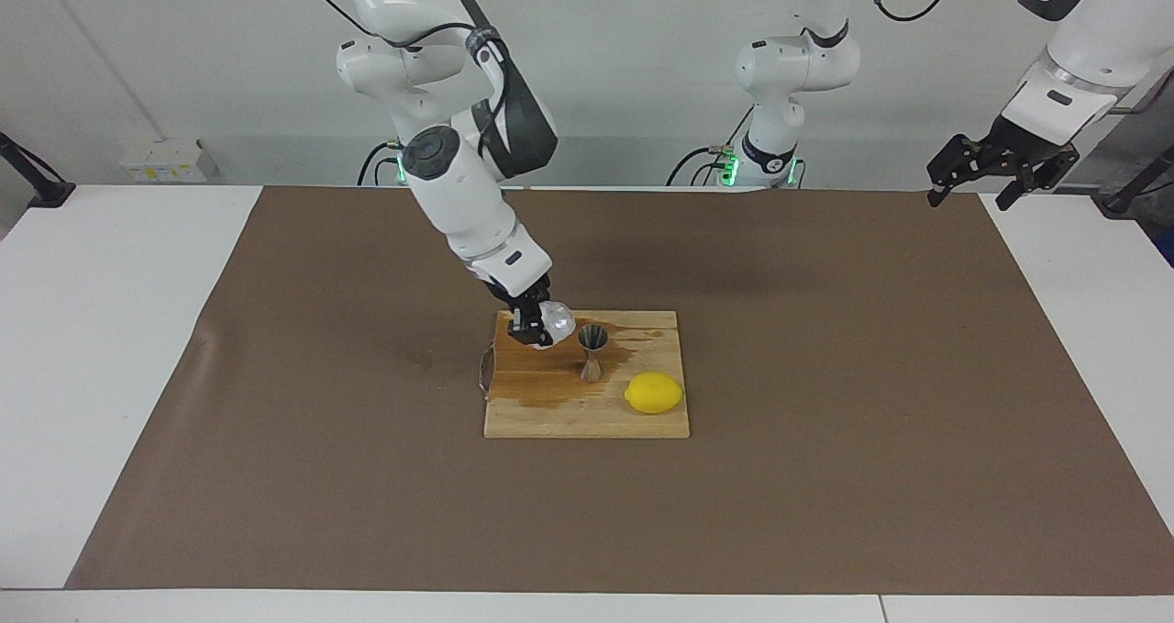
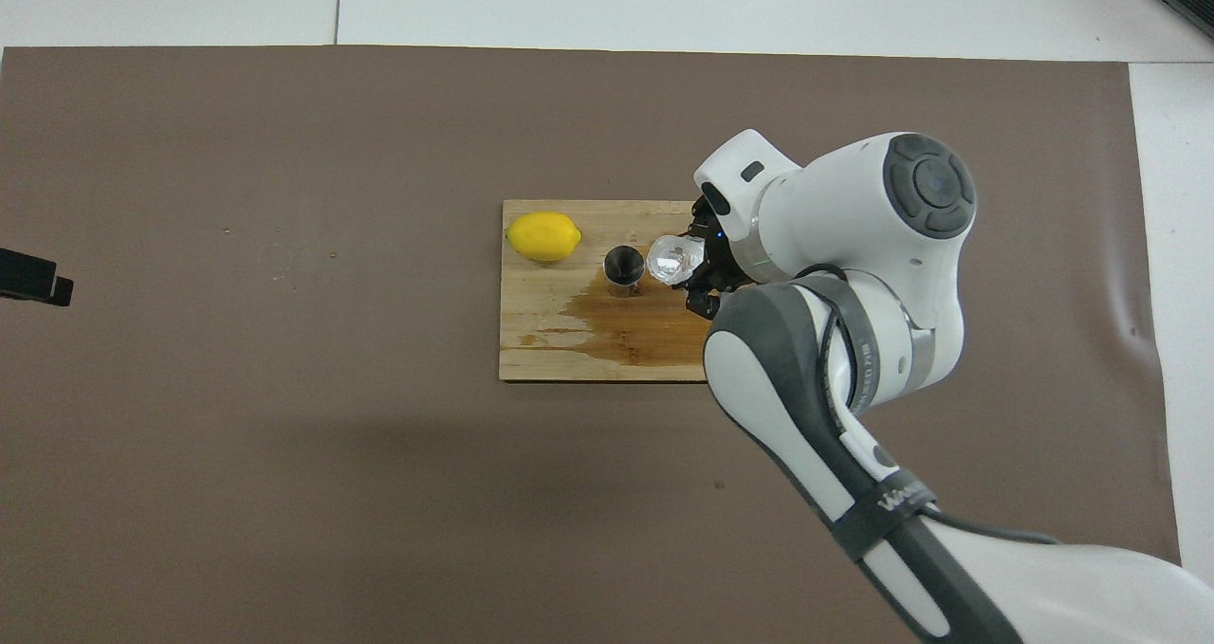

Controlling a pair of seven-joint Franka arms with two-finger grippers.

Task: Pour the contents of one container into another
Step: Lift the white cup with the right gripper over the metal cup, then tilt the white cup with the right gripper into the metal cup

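My right gripper (image 1: 543, 327) (image 2: 685, 269) is shut on the small translucent plastic cup (image 1: 556, 320) (image 2: 671, 258). It holds the cup tipped, mouth toward the metal jigger (image 1: 592, 351) (image 2: 623, 270), well above the wooden board (image 1: 569, 414) (image 2: 541, 340). The cup's rim sits close beside the jigger's top rim. The jigger stands upright on the board in a wet brown stain. My left gripper (image 1: 972, 184) (image 2: 38, 288) hangs open above the table edge at the left arm's end, waiting.
A yellow lemon (image 1: 654, 393) (image 2: 542, 236) lies on the board beside the jigger, toward the left arm's end. Brown paper (image 1: 825, 421) covers the table around the board. The right arm's forearm overhangs the board's corner in the overhead view.
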